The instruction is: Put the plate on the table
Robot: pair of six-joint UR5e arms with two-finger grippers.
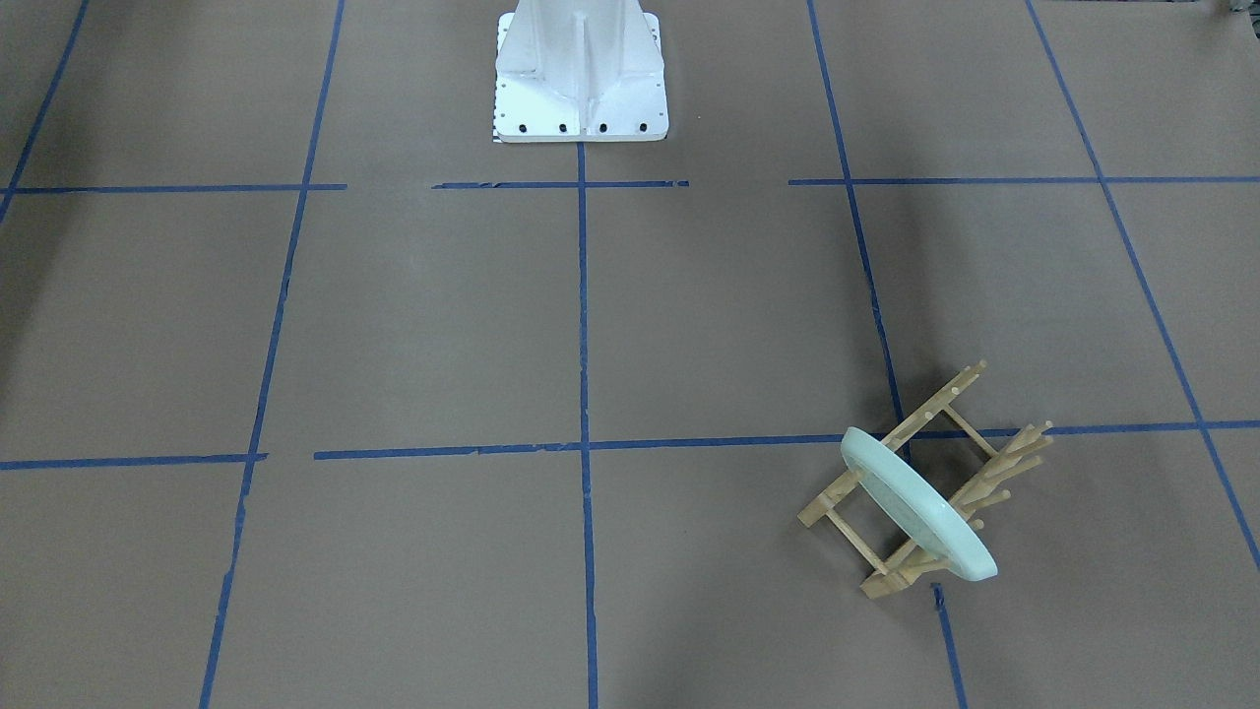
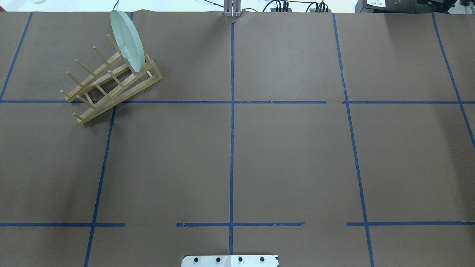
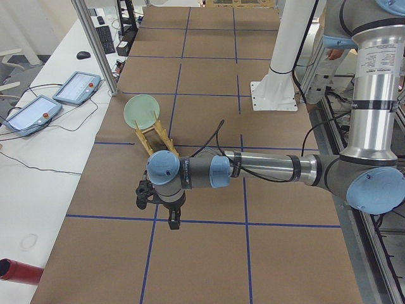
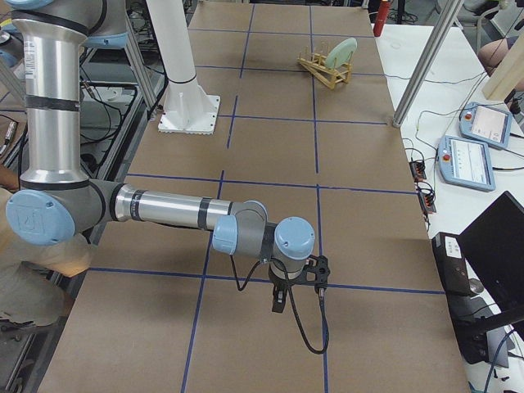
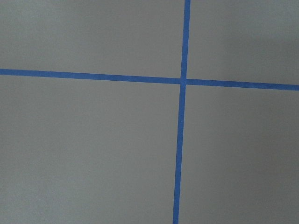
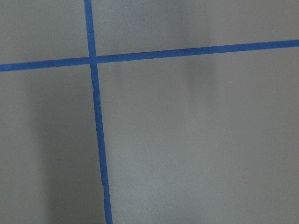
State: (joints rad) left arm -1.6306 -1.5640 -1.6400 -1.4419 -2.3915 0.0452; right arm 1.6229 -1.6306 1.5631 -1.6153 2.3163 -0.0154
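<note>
The pale mint-green plate [image 1: 915, 507] stands on edge in a slot at one end of the light wooden peg rack [image 1: 970, 443], on the brown table [image 1: 443, 325] with blue tape lines. In the overhead view the plate [image 2: 128, 40] and rack [image 2: 107, 83] are at the far left. My left gripper [image 3: 173, 221] shows only in the exterior left view, hanging over the table well short of the plate [image 3: 140, 110]. My right gripper [image 4: 278, 301] shows only in the exterior right view, far from the plate [image 4: 342, 52]. Both are open. Both wrist views show only table.
The white robot base [image 1: 581, 69] stands at the table's middle on the robot's side. Two tablet pendants [image 3: 76, 85] and cables lie on the white bench beyond the table's far edge. A metal post [image 3: 95, 44] rises at that edge near the rack.
</note>
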